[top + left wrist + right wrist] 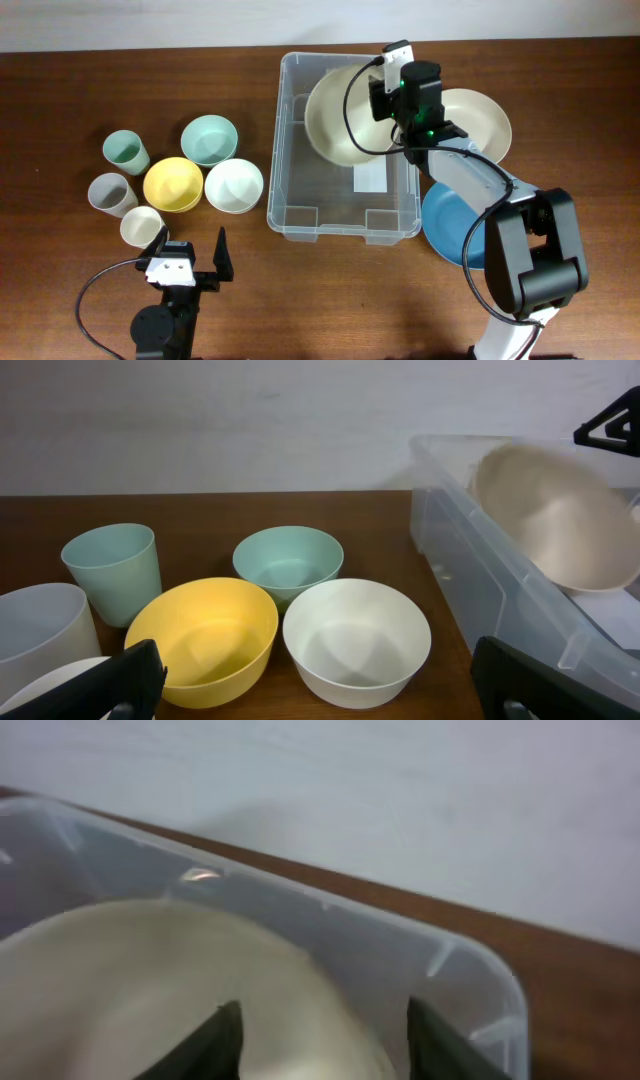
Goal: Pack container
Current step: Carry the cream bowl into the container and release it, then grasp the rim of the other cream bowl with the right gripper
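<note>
A cream plate (335,115) is tilted inside the container (285,140).
The right gripper (320,1045) is seen half-spread over it, whether gripping cannot be told; the left gripper (192,246) is held wide.

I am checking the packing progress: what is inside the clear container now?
Inside the container, one cream plate sits tilted at the far end, under the right end effector. A white label shows on the base. The base beneath the plate is covered, so unseen.

container (320,195) | clear rect. plastic bin | upright, open-top | ctr of table (100,80)
</note>
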`<action>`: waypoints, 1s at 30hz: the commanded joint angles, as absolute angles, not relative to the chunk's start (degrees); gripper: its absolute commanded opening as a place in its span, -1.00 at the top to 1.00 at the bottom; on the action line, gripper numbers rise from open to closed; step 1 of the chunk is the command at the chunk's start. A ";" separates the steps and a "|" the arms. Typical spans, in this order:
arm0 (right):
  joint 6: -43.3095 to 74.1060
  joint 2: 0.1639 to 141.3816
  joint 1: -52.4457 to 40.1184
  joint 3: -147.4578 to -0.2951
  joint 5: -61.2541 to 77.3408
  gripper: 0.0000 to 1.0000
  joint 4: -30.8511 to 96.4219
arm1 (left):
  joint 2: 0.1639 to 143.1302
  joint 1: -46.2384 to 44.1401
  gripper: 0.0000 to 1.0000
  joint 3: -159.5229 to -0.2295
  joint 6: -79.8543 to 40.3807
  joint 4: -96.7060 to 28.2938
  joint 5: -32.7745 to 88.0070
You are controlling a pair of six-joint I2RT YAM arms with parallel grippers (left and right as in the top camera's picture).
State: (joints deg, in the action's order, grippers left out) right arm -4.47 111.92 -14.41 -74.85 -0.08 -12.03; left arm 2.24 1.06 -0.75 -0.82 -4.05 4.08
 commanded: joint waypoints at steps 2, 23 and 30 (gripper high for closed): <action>-3.55 106.72 -14.92 -77.89 1.72 -0.06 -11.53 | 1.96 1.19 -0.99 -0.51 0.30 -4.32 3.84; 6.09 105.51 14.94 -85.52 1.15 -0.54 21.15 | 1.96 1.19 -0.99 -0.51 0.30 -4.32 3.84; 6.04 114.80 21.61 -85.49 12.73 -0.66 21.76 | 1.96 1.19 -0.99 -0.51 0.30 -4.32 3.84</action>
State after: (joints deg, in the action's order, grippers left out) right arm 5.41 111.24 20.95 -85.89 4.43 21.54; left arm 2.24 1.06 -0.75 -0.82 -4.05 4.08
